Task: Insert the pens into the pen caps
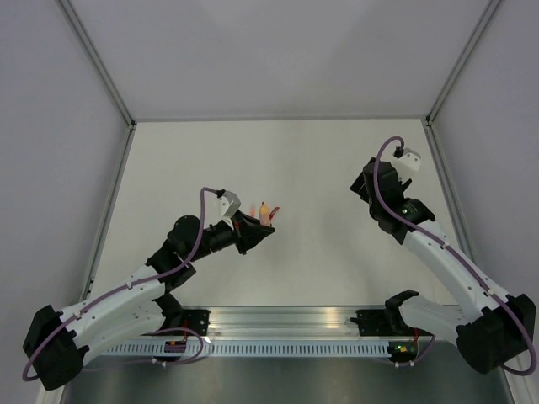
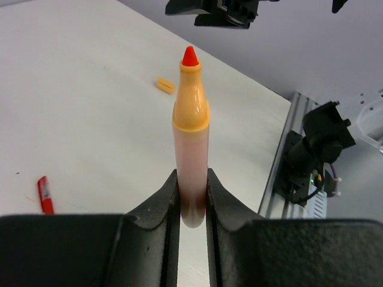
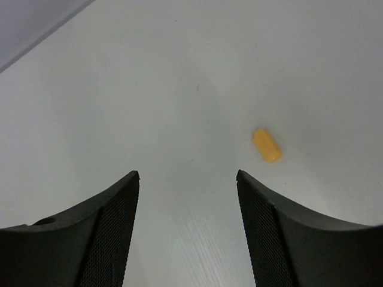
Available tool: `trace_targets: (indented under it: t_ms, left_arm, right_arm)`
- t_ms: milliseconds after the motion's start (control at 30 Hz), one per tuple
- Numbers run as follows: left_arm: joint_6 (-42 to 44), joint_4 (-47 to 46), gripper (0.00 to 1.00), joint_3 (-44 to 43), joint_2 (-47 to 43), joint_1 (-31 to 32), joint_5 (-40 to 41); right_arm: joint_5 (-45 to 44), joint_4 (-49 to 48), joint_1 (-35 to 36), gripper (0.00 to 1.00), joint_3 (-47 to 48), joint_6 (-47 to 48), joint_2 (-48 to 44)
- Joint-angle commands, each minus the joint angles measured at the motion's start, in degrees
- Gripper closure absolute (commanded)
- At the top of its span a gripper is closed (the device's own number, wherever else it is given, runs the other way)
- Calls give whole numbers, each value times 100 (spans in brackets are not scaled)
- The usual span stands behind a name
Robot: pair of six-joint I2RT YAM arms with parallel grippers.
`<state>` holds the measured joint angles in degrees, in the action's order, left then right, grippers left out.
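The left gripper [image 2: 191, 179] is clamped on the tail of the orange pen [image 2: 191, 137], held over the middle of the bench [image 1: 320, 168], a little toward the left edge. With so little barrel in its grip, an off-axis push into a cap could pivot or slide the pen. A red piece [image 2: 43, 195] lies on the bench nearby (pen or cap, I cannot tell). Nearer the right edge the orange cap [image 3: 267, 146] lies loose on its side, off-centre under the wide-open right gripper [image 3: 187, 175]; a skewed close could roll it away.
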<state>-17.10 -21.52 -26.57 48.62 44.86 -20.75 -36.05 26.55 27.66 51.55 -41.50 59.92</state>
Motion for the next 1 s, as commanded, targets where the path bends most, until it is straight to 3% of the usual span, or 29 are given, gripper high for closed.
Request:
trace_targets:
  t_ms: [0,100,200,300,333,500,533,600,967]
  left_arm:
    - [252,-1,98,178,-361,31,985]
    - [137,-150,98,275,-467,23,872]
    - [93,-299,98,301,-476,31,669]
    - [84,-476,98,354,-354,31,301]
    - [93,-459,98,258,-266,31,161]
    - [146,-309,98,-50,191,23,-588]
    - [137,-335,98,-33,226,23,-588]
    - [93,-336,98,37,192,23,-421]
    - [155,-248,98,476,-853,23,440]
  right_arm:
    - [939,140,-767,28,356,-806,475]
    - [1843,-210,-1516,30,242,-721,1029]
    - [2644,-895,-2097,28,171,268,1565]
    - [2508,-1046,-2369,40,312,982,1996]
    - [2263,-1168,-2405,49,321,1116,2075]
    - [1856,-1301,-2651,73,303,1407,2234]
    - [1865,-1170,-2713,86,355,1486,2365]
    - [1927,-968,-2994,100,566,1600,2585]
    - [2436,-985,-3337,99,329,1804,2690]
